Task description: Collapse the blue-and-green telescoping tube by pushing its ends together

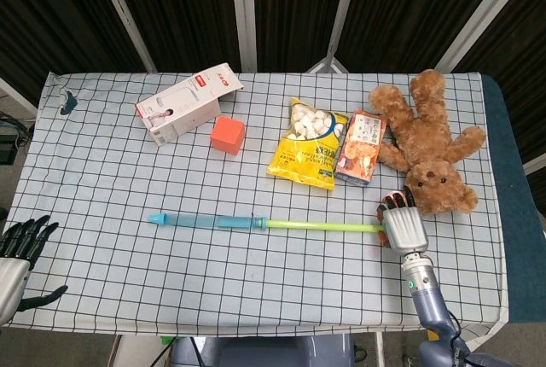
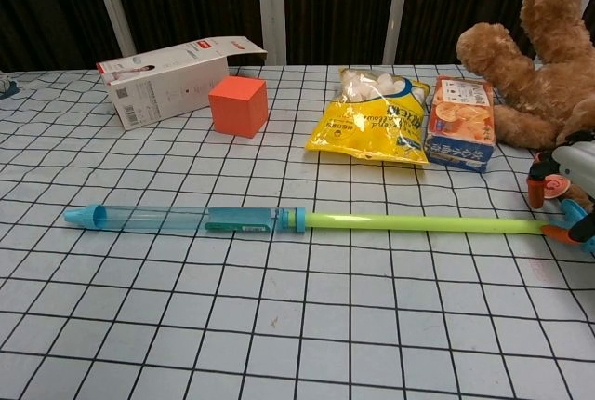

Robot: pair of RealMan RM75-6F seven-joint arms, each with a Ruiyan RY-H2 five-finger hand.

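Observation:
The telescoping tube lies fully extended along the front of the checkered table. Its clear blue barrel is on the left, and the thin green rod runs to the right. My right hand sits over the rod's right end, fingers curled down around it and the thumb low beside the rod. The back of the hand and the frame edge hide whether it grips. My left hand hangs off the table's front left corner with its fingers apart, far from the tube's blue cap.
Behind the tube stand a white carton, an orange cube, a yellow snack bag and a small orange box. A brown teddy bear lies just behind my right hand.

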